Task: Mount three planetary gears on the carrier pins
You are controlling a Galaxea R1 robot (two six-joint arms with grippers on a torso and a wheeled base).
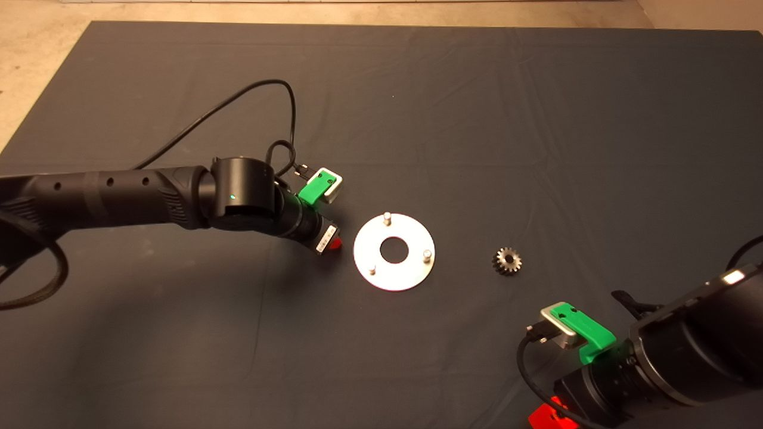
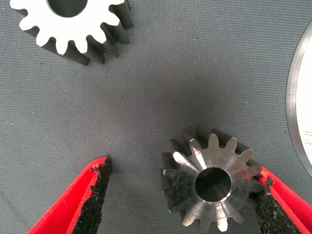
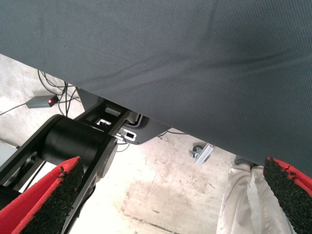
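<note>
Low over the mat [image 1: 536, 119], the left gripper [image 2: 185, 195] sits just beside the round plate [image 1: 394, 252], fingers spread wide around one planetary gear [image 2: 212, 184]; one pad touches its teeth, the other stands clear. A second gear [image 2: 73, 24] lies near, a third [image 1: 508, 260] across the plate, all three carrier pins [image 1: 387, 218] bare. Right gripper [image 3: 165, 204] waits at the lower right edge, fingers wide apart, empty.

mat [image 1: 536, 119]: dark grey, plain
planetary gears [image 2: 212, 185]: silvery-grey, dark centre hole
round plate [image 1: 394, 252]: silver
left gripper [image 2: 180, 195]: red fingers, black pads
floor [image 1: 36, 71]: beige
</note>
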